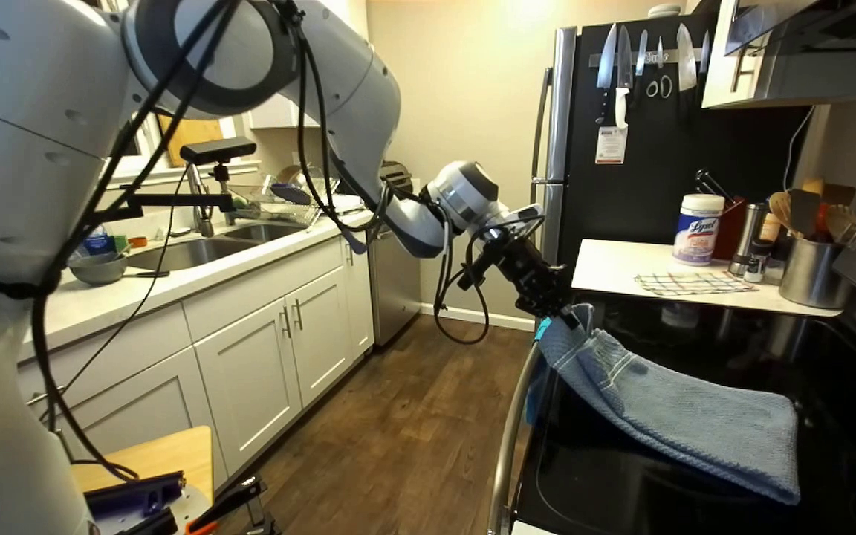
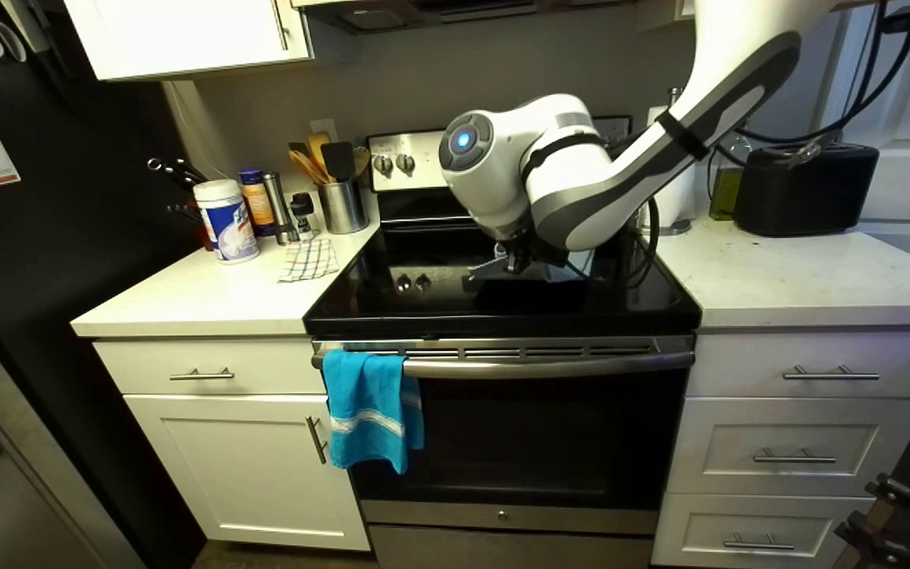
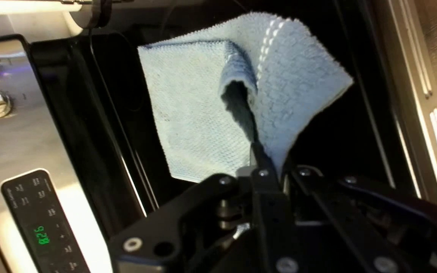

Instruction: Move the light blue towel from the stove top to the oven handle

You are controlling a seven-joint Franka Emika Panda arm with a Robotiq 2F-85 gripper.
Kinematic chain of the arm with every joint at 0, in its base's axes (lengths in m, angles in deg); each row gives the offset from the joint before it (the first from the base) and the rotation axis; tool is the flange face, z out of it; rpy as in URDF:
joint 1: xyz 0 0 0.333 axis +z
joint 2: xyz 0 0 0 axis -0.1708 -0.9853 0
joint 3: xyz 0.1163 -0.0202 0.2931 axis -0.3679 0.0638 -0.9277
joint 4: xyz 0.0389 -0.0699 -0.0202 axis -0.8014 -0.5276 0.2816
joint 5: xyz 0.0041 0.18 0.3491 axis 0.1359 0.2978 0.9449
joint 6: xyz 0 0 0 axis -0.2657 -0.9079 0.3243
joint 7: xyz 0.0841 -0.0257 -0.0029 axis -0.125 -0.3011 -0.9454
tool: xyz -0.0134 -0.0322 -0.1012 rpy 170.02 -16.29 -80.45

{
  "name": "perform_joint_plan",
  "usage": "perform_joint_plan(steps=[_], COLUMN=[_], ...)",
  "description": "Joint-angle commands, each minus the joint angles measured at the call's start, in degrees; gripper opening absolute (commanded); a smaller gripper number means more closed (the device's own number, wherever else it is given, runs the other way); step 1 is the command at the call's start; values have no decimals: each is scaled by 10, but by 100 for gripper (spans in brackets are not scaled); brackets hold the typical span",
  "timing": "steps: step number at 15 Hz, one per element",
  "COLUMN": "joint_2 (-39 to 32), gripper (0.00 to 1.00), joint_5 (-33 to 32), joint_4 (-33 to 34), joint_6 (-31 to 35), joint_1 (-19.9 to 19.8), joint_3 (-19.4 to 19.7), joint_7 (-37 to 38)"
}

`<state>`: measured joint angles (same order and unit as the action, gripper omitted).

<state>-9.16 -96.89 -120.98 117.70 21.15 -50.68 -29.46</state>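
Note:
The light blue towel (image 1: 710, 423) lies partly on the glossy black stove top (image 1: 621, 483), with its near end lifted. My gripper (image 1: 575, 319) is shut on that raised end. In the wrist view, the fingers (image 3: 277, 163) pinch a fold of the towel (image 3: 195, 110), and the rest spreads beyond them over the stove top. In an exterior view, the arm hides most of the towel (image 2: 573, 267). The silvery oven handle (image 2: 550, 367) runs along the oven front and also shows in an exterior view (image 1: 513, 438).
A bright blue cloth (image 2: 368, 411) with a white stripe hangs over one end of the oven handle. A wipes canister (image 1: 698, 230), a utensil holder (image 1: 814, 273) and a checked cloth (image 2: 309, 261) are on the counter beside the stove. A black toaster (image 2: 806, 190) stands on the opposite counter.

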Motion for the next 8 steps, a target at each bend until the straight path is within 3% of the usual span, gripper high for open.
perform_joint_plan(steps=[1,8], joint_2=[88,192], gripper=[2,2], joint_5=[34,63], joint_4=[-61,-90], joint_6=[3,-1], joint_1=[-22,-53], joint_3=[0,9], joint_7=[-29,-59])
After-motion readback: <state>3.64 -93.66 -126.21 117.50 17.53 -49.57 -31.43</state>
